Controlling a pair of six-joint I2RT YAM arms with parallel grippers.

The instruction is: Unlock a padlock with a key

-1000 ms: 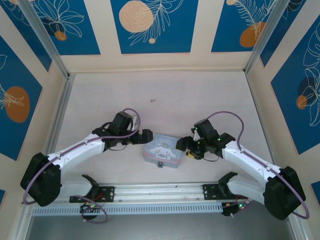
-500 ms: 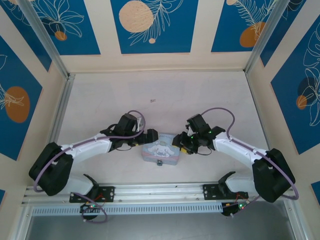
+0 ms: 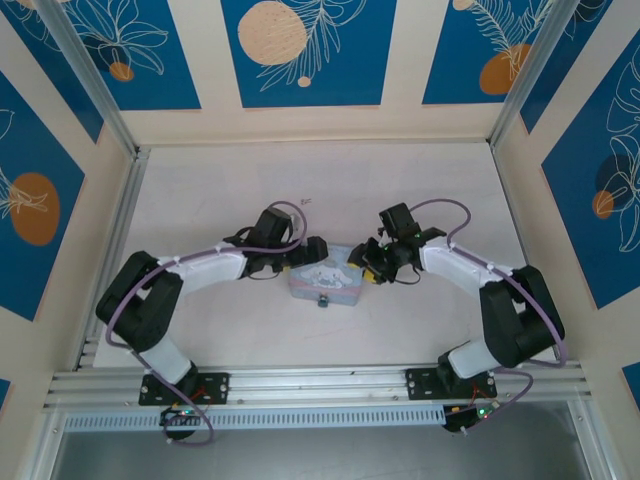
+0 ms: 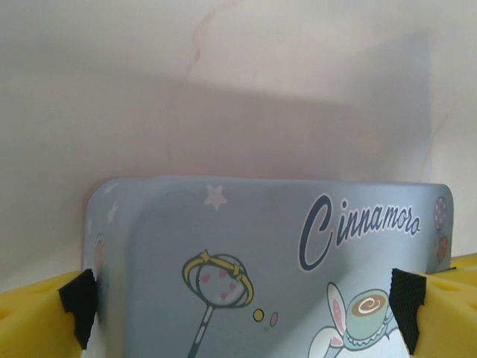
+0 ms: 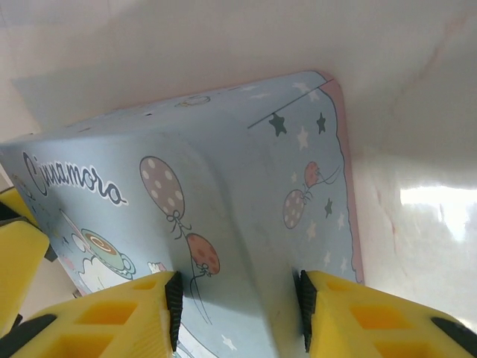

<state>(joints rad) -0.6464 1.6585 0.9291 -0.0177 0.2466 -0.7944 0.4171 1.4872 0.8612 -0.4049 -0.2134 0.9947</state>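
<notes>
Spreads left claw (image 3: 313,250) wide around the tin's (image 3: 330,281) left end; rests half-closed right claw (image 3: 368,268) on its lid, grip impossible to tell. Shows padlock (image 3: 322,302) at tin's lower edge, key (image 3: 306,201) upper centre on pale tabletop (image 3: 200,190), blue-panelled walls (image 3: 300,50) around.

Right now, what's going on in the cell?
Both grippers are at the light-blue tin. The left gripper is wide open, straddling it. The right gripper has its pads against the tin's top near a corner, grip unclear. The padlock sits at the tin's near edge. The key lies untouched on the table behind.
</notes>
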